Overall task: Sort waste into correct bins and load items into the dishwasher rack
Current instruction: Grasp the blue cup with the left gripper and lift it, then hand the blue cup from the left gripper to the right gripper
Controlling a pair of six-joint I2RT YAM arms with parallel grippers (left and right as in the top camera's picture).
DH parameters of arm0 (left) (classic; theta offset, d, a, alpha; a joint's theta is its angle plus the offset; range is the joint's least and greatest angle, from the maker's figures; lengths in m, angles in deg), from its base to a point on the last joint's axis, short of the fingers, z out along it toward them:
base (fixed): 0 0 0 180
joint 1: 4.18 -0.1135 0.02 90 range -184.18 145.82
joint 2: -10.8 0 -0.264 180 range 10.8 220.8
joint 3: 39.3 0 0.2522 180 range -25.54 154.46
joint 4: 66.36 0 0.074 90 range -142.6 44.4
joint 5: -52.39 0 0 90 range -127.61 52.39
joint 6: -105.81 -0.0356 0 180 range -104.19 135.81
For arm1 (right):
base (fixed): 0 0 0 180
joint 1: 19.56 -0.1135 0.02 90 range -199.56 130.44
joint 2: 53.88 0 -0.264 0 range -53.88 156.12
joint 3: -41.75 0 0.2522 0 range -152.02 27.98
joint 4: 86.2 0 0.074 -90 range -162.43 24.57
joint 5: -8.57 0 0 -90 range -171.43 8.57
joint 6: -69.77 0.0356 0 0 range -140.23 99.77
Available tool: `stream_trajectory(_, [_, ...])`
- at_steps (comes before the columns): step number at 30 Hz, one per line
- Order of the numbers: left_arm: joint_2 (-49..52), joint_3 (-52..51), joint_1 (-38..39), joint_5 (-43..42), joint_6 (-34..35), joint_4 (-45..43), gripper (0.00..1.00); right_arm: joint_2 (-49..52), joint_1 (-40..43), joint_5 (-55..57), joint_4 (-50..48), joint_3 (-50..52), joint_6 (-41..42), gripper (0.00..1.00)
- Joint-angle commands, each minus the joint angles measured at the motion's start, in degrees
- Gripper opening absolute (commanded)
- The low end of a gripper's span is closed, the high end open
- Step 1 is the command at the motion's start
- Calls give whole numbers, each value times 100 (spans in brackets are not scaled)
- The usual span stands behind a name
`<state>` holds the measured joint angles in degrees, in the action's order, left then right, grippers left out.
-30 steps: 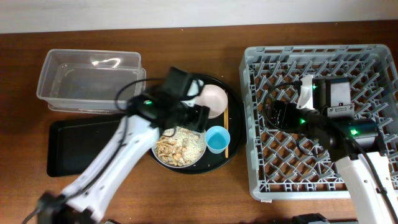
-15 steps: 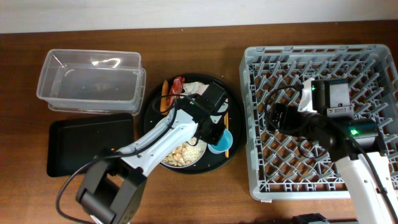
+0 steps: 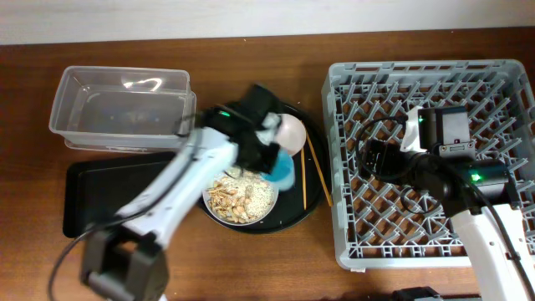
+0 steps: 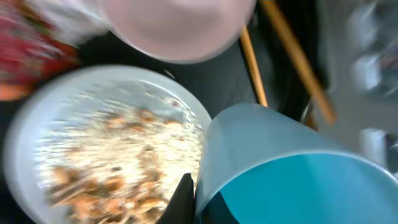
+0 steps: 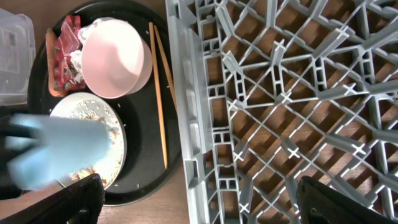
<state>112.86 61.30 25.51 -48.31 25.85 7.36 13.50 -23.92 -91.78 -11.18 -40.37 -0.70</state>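
Observation:
My left gripper (image 3: 278, 163) is shut on the rim of the small light-blue cup (image 3: 282, 173), over the big round black tray. In the left wrist view one black finger (image 4: 184, 198) presses the outside of the cup's wall (image 4: 273, 155). Beside the cup sit the pale bowl of rice and shell scraps (image 3: 242, 197) and the small pink bowl (image 3: 289, 134). Two chopsticks (image 3: 315, 171) lie splayed at the tray's right side. A red wrapper (image 5: 62, 59) and white tissue (image 5: 79, 60) lie behind the bowls. My right gripper (image 3: 372, 156) hangs open over the grey dishwasher rack (image 3: 493, 84).
The clear tub (image 3: 121, 109) stands at the back left, with the shallow black rectangular tray (image 3: 100, 201) in front of it. The round black tray (image 3: 309, 213) lies close against the rack's left wall (image 5: 186, 124).
My left gripper has shut on the blue cup and shifted it a little back and left. One chopstick now lies at a slant. The right arm has not moved.

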Motion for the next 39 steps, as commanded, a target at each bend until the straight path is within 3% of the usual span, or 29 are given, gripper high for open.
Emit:
stream_trajectory(1, [-717,247,-901,-1244,-66,-13,0,24,31,20,-28,-107,46,98])
stream_trajectory(3, [-791,247,-1499,-2957,-485,-116,0,24,26,-723,-203,-109,-380,99])
stream_trajectory(5, [-761,245,-2033,-4933,-1034,-131,0,24,26,-2149,-560,-109,-1147,91])
stream_trajectory(8, [-739,245,-2380,-6251,-1305,-116,1,24,26,-3755,-1119,-109,-1648,84])
stream_trajectory(10, [-737,245,-2463,-6732,-1403,-116,0,24,24,-4629,-1650,-109,-1676,85])
stream_trajectory(14, [-737,245,-2444,-7197,-1403,-114,0,24,-13,-5598,-2455,-109,-1674,88])
stream_trajectory(16, [-737,245,-2446,-7582,-1403,-118,0,24,-140,-5613,-2594,-109,-1674,88])
stream_trajectory(21, [-737,245,-2446,-7613,-1401,-116,1,24,-669,-5689,-3185,-109,-1674,88])
stream_trajectory(29, [-737,245,-2444,-7615,-1399,-72,0,90,-1298,-5160,-4350,-109,-1126,90])
stream_trajectory(39, [-737,245,-2446,-7691,-1401,90,0,522,-1526,-4273,-4566,-109,-999,88])
